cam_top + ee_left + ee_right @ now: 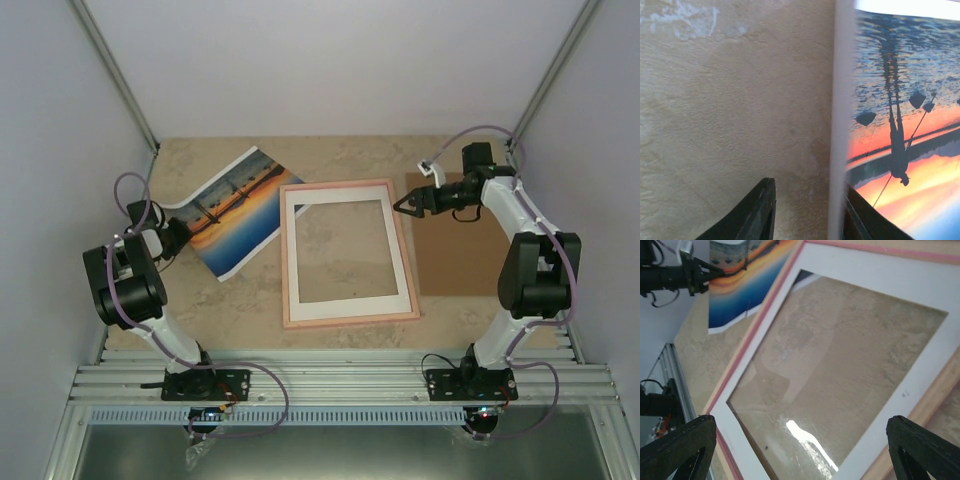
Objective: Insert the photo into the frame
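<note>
The photo [240, 205] lies picture-up on the table [240, 300], left of the frame [350, 308] with its right corner reaching under it, its left edge lifted; the left gripper [183, 234] stands part open around that edge, not pinching it; the right gripper [403, 206] gapes wide and empty at the frame's right edge, beside the cardboard [455, 250].

A beige, marbled tabletop [245, 305] sat inside a plain white enclosure, where a back wall [330, 60] and side walls [40, 150] met at slanting aluminium posts [115, 75]. A slotted aluminium rail [350, 382] ran along the near edge, under soft, even light
</note>
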{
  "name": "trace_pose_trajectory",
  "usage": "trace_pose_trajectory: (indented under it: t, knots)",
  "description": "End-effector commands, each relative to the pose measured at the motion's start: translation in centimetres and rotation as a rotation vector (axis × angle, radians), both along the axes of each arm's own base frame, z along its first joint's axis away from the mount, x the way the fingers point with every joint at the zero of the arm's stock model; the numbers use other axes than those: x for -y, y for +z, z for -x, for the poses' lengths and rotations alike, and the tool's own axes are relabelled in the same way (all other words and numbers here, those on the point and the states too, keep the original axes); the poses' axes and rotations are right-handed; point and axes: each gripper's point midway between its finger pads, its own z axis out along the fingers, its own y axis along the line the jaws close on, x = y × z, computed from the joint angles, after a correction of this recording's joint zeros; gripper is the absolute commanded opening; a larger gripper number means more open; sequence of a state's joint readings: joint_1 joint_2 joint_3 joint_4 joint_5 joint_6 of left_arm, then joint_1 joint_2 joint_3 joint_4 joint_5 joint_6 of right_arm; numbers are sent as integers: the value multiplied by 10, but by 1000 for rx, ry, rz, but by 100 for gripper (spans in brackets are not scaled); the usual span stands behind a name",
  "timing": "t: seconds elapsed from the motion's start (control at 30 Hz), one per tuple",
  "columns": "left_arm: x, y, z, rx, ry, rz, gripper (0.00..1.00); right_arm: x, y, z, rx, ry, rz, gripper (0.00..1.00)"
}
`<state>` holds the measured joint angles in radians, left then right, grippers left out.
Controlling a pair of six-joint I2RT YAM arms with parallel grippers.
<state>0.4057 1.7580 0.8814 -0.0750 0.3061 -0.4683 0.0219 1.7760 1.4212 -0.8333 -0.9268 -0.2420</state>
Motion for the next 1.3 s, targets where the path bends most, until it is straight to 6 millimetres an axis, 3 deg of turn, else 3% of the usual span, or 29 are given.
trace_pose_trajectory:
  t: [0.0,0.2,0.3,0.5,0.7,0.83,1.1,1.27]
  knots:
    - [1,-5,-2,7,-13,13,29,12,-26,5,-12,-22,85,93]
    - [4,1,-10,36,-31,39,8,32,-83,14,-102,-64,234,93]
    - [4,10,-14,58,-35,40,0,36,-102,16,-146,-75,255,93]
    - [-1,40,-27,118,-41,16,0,25,-129,28,-261,-48,181,90]
    - [-13,78,-46,182,-35,-36,0,-3,-139,42,-351,21,52,87]
    - [-32,113,-60,238,0,-89,0,-13,-139,42,-383,31,0,86]
    - [-84,203,-79,328,130,-287,0,-8,-136,45,-388,12,-22,86]
    - [-82,285,-93,487,85,-404,0,-9,-141,55,-413,20,-35,86]
